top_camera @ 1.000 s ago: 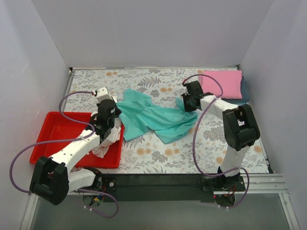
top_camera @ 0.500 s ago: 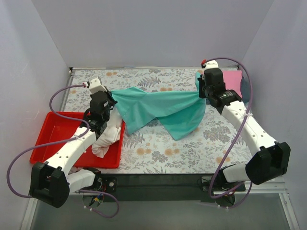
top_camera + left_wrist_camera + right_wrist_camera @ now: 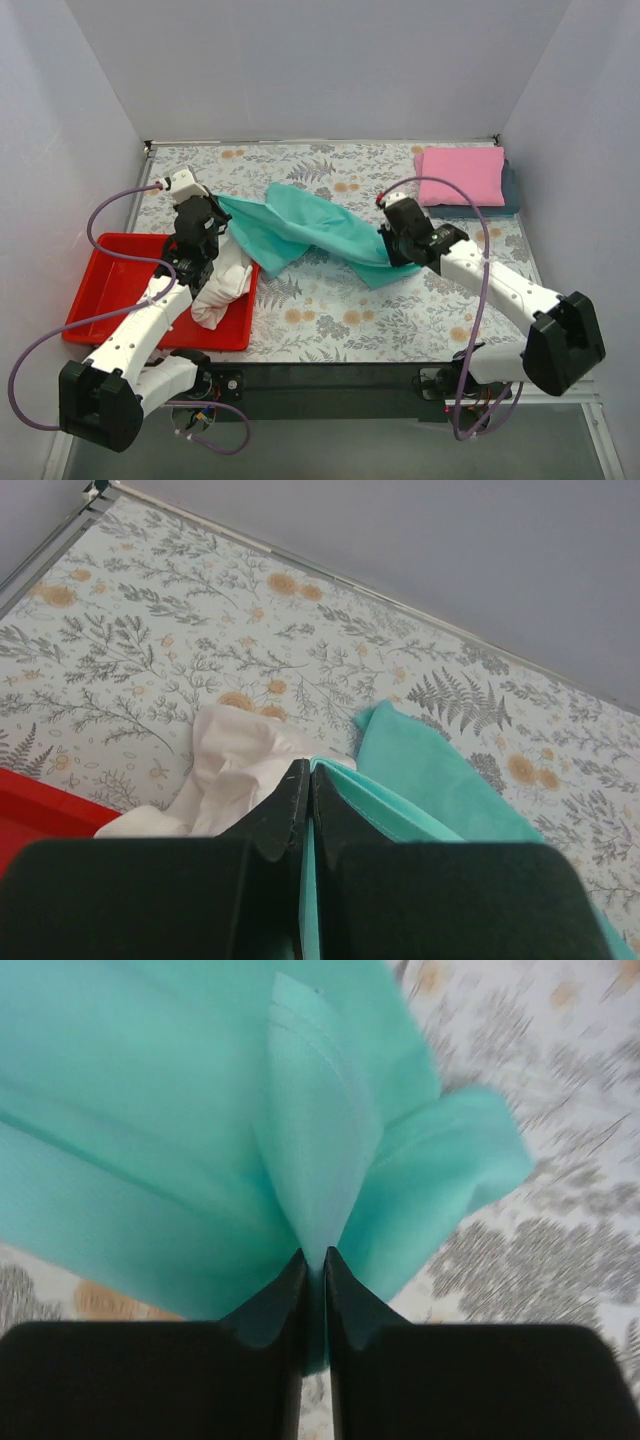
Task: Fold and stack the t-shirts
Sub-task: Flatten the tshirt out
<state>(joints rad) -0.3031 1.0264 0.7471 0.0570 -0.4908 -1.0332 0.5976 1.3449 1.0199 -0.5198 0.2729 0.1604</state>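
The teal t-shirt (image 3: pixel 300 225) hangs stretched between both grippers above the table's middle. My left gripper (image 3: pixel 205 205) is shut on its left end, seen in the left wrist view (image 3: pixel 308 770) with teal cloth (image 3: pixel 440 790) beside the fingers. My right gripper (image 3: pixel 392 245) is shut on its right end; in the right wrist view (image 3: pixel 313 1258) the teal cloth (image 3: pixel 180 1120) fans out from the jaws. The white t-shirt (image 3: pixel 222 285) lies crumpled over the red tray's right rim. The folded pink t-shirt (image 3: pixel 462 176) rests on the dark blue-grey t-shirt (image 3: pixel 510 190) at the back right.
The red tray (image 3: pixel 110 290) sits at the left front. The floral tablecloth (image 3: pixel 330 300) covers the table. White walls close the back and both sides. A black rail runs along the near edge.
My right gripper has swung from the back right down toward the front centre with the teal shirt's end. My left gripper has shifted slightly left. The shirt now sags diagonally.
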